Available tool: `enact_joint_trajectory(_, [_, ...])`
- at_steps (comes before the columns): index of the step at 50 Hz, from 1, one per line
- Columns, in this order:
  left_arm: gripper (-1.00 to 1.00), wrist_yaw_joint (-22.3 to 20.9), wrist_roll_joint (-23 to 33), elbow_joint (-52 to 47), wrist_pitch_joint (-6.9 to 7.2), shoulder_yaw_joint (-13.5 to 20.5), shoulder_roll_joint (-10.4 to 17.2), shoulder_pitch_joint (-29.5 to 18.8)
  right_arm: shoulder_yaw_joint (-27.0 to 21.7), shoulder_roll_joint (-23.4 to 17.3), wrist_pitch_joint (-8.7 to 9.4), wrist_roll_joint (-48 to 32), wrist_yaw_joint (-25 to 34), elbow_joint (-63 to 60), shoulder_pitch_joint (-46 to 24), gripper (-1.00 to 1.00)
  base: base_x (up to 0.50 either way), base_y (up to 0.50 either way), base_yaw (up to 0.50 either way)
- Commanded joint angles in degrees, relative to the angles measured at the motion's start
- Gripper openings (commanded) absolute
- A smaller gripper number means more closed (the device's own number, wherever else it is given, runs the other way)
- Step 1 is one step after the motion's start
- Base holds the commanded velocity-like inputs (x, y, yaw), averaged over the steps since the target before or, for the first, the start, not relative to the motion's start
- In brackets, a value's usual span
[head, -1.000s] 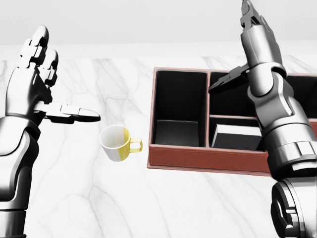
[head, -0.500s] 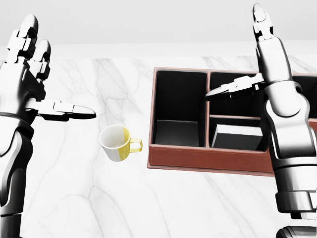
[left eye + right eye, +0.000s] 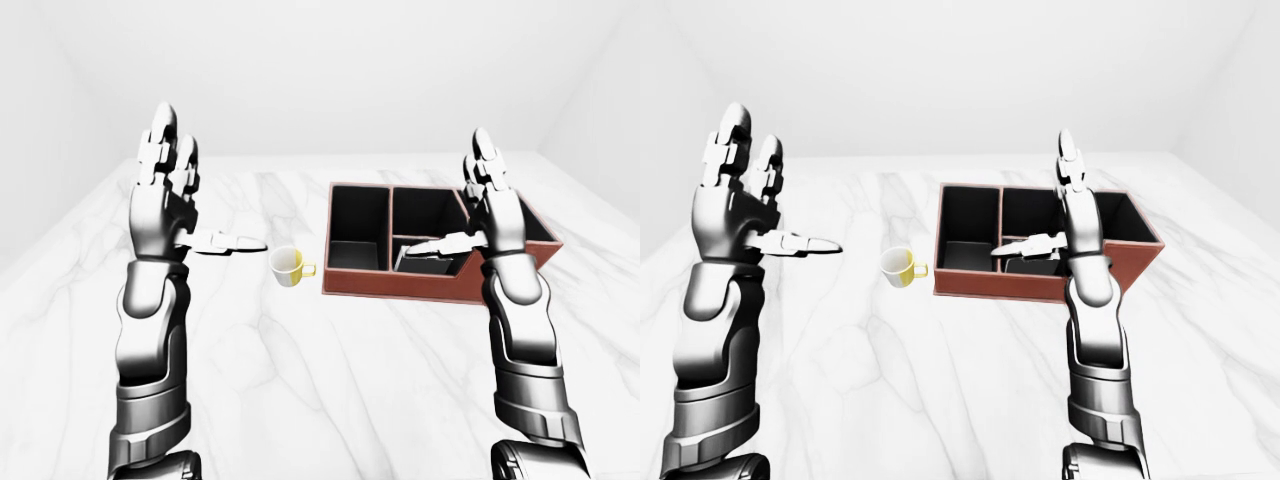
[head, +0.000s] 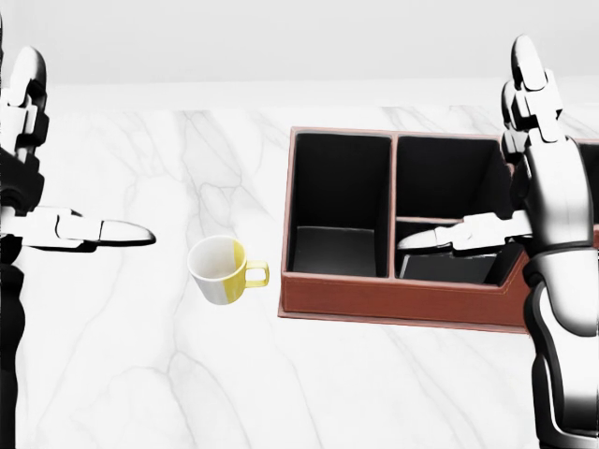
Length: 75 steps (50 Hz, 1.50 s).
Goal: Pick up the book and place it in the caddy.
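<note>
— White marble with grey veins makes up the tabletop [image 4: 140, 374]. How many things stand on it?

— 3: 1 caddy [image 4: 393, 301], 1 mug [image 4: 217, 269] and 1 book [image 4: 447, 267]. Above it are 2 robot hands, each raised upright.

— Describe the book.

— A flat dark slab, nearly the same black as the caddy's lining, so only its paler top edge sets it apart. It lies inside the caddy, in the small near compartment right of the tall left-hand one. The caddy itself is reddish-brown outside (a leather look) and the 4 compartments I can count are black inside.

— And the hands?

— The left hand [image 3: 165, 195] is spread wide, 2 fingers pointing up and the thumb out sideways toward the mug, grasping nothing. The right hand [image 3: 490, 205] is likewise released, fingers up, thumb reaching left over the book's compartment without touching the book, as far as I can tell.

— The mug?

— White with a yellow handle and yellow right side, tipped over, its mouth facing up-left in the head view, just left of the caddy, apart from it.

— Do the views differ?

— The head view cuts off the left hand at its edge; both eye views show the 2 arms whole, plus the caddy's far right wall [image 3: 1145, 225].
</note>
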Motion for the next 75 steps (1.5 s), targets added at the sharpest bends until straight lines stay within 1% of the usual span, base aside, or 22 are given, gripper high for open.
enact_joint_trajectory(1, [1.00, 0.2, -1.6, -11.8, 0.00, 1.1, -2.0, 7.4, -0.3, 3.4, -0.75, 2.4, 0.2, -5.0, 9.4, 1.00, 0.00, 0.00, 0.00])
enact_joint_trajectory(4, [1.00, 0.1, -2.2, -15.1, 0.00, 1.1, -3.2, 10.2, 0.0, 4.1, -4.02, 2.8, 0.0, -3.6, 10.4, 1.00, 0.00, 0.00, 0.00])
enact_joint_trajectory(6, [1.00, -0.1, -1.9, -16.1, 0.00, 1.0, -3.6, 11.3, 0.1, 4.3, -5.35, 3.1, -0.2, -2.7, 10.6, 1.00, 0.00, 0.00, 0.00])
enact_joint_trajectory(7, [1.00, -0.4, -2.5, -17.8, 0.00, 1.4, -4.0, 12.5, 0.1, 4.5, -7.12, 3.4, -0.5, -1.5, 10.7, 1.00, 0.00, 0.00, 0.00])
enact_joint_trajectory(11, [1.00, -0.8, -3.2, -20.5, 0.00, 2.1, -4.7, 14.9, -0.1, 4.5, -10.00, 4.7, -1.4, 0.8, 10.5, 1.00, 0.00, 0.00, 0.00])
enact_joint_trajectory(16, [1.00, -1.6, -2.3, -22.8, 0.00, 2.1, -5.6, 17.9, 0.2, 4.7, -10.00, 5.6, -2.8, 5.4, 10.1, 1.00, 0.00, 0.00, 0.00])
enact_joint_trajectory(21, [1.00, -2.0, -3.3, -26.6, 0.00, 3.9, -6.7, 20.5, 0.5, 5.1, -10.00, 6.6, -4.4, 9.6, 10.1, 1.00, 0.00, 0.00, 0.00])
enact_joint_trajectory(26, [1.00, -2.7, -3.4, -29.0, 0.00, 4.4, -7.4, 22.8, 0.2, 4.6, -10.00, 7.6, -5.1, 8.6, 9.9, 1.00, 0.00, 0.00, 0.00])
enact_joint_trajectory(28, [1.00, -3.3, -3.2, -30.4, 0.00, 4.5, -8.1, 24.3, -0.3, 4.3, -10.00, 8.5, -5.4, 6.8, 9.9, 1.00, 0.00, 0.00, 0.00])
enact_joint_trajectory(34, [1.00, -4.5, -2.4, -30.4, 0.00, 4.6, -9.1, 25.9, -1.0, 3.9, -10.00, 9.6, -5.6, 3.2, 10.1, 1.00, 0.00, 0.00, 0.00])
enact_joint_trajectory(44, [1.00, -4.5, -2.8, -29.5, 0.00, 4.9, -9.2, 25.8, -2.0, 4.5, -10.00, 11.3, -4.7, -6.9, 12.9, 1.00, 0.00, 0.00, 0.00])
enact_joint_trajectory(56, [1.00, -4.2, -3.8, -31.0, 0.00, 5.5, -9.3, 26.1, -2.1, 6.8, -10.00, 13.6, -1.4, -20.9, 17.8, 1.00, 0.00, 0.00, 0.00])
enact_joint_trajectory(59, [1.00, -4.2, -4.3, -31.5, 0.00, 5.9, -9.5, 26.5, -2.1, 7.4, -9.73, 15.5, 0.1, -25.7, 19.2, 1.00, 0.00, 0.00, 0.00])
enact_joint_trajectory(62, [1.00, -4.2, -4.6, -31.9, 0.00, 6.2, -9.6, 26.8, -3.0, 7.7, -6.89, 18.0, 0.1, -30.4, 19.9, 1.00, 0.00, 0.00, 0.00])
enact_joint_trajectory(64, [1.00, -4.2, -5.0, -32.4, 0.00, 6.4, -9.8, 27.2, -4.1, 7.4, -4.01, 19.7, -0.1, -34.0, 20.3, 1.00, 0.00, 0.00, 0.00])
enact_joint_trajectory(65, [1.00, -4.3, -5.1, -32.6, 0.00, 6.5, -9.9, 27.3, -4.4, 7.5, -3.48, 20.4, 0.1, -34.9, 20.3, 1.00, 0.00, 0.00, 0.00])
enact_joint_trajectory(66, [1.00, -4.3, -5.3, -32.9, 0.00, 6.6, -9.9, 27.5, -4.9, 7.4, -2.16, 21.2, -0.2, -36.2, 20.5, 1.00, 0.00, 0.00, 0.00])
enact_joint_trajectory(68, [1.00, -4.4, -5.9, -33.6, 0.00, 7.0, -10.1, 27.7, -5.6, 7.3, -1.48, 21.9, -0.4, -37.0, 20.2, 1.00, 0.00, 0.00, 0.00])
enact_joint_trajectory(69, [1.00, -4.3, -6.3, -34.0, 0.00, 7.3, -10.1, 27.7, -6.5, 7.1, -0.31, 23.6, -0.9, -38.0, 19.8, 1.00, 0.00, 0.00, 0.00])
enact_joint_trajectory(71, [1.00, -4.3, -6.6, -34.2, 0.00, 7.5, -10.1, 27.8, -7.0, 6.8, 0.00, 24.3, -1.2, -38.5, 19.6, 1.00, 0.00, 0.00, 0.00])
enact_joint_trajectory(73, [1.00, -4.3, -7.1, -34.8, 0.00, 7.7, -10.3, 28.0, -8.9, 5.8, 0.00, 27.1, -2.6, -39.9, 18.6, 1.00, 0.00, 0.00, 0.00])
enact_joint_trajectory(75, [1.00, -4.3, -7.8, -35.2, 0.00, 8.0, -10.3, 28.1, -9.8, 5.1, 0.00, 28.7, -3.4, -40.4, 18.3, 1.00, 0.00, 0.00, 0.00])
